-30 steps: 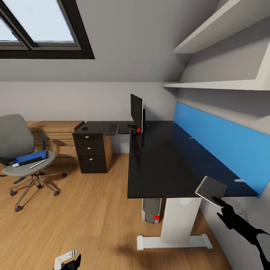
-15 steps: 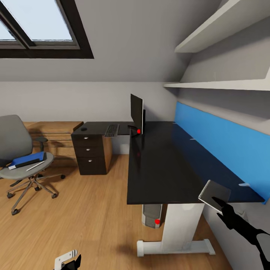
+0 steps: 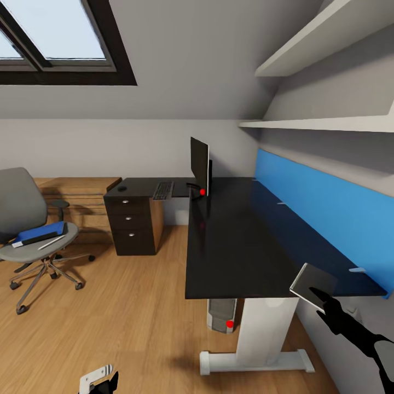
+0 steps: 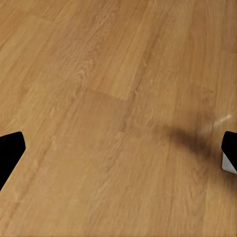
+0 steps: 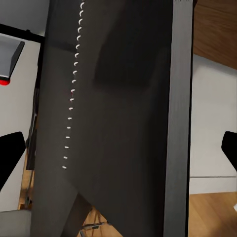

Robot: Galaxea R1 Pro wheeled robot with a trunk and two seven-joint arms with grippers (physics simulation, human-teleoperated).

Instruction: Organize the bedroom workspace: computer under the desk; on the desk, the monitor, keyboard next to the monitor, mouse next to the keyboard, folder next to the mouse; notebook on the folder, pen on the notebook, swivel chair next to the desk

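A: How much of the tidy-up looks finished?

B: Part of it. The monitor (image 3: 200, 165) stands on the desk (image 3: 235, 235), the keyboard (image 3: 163, 190) lies just beside it, and the mouse (image 3: 121, 188) sits further along that wing, above the drawers. The computer (image 3: 221, 316) is on the floor under the desk.

A: And the stack?

B: Not built yet. The folder (image 3: 37, 233) lies on the seat of the swivel chair (image 3: 30, 230), with the pen (image 3: 50, 241) beside it. The chair itself stands well apart from the desk.

A: Where's the notebook?

B: Between the right gripper's open fingers, at the near corner of the desk. The notebook (image 3: 313, 285) is tilted, and in the right wrist view its spiral binding (image 5: 73, 89) runs down the dark cover. The fingers are not clamped on it.

A: The left gripper?

B: The left gripper (image 3: 98, 378) hangs low over the wooden floor (image 4: 113, 98), fingers spread wide and holding nothing.

A: Any writing or brand marks?

B: None I can read. There are only red lights on the monitor and the computer.
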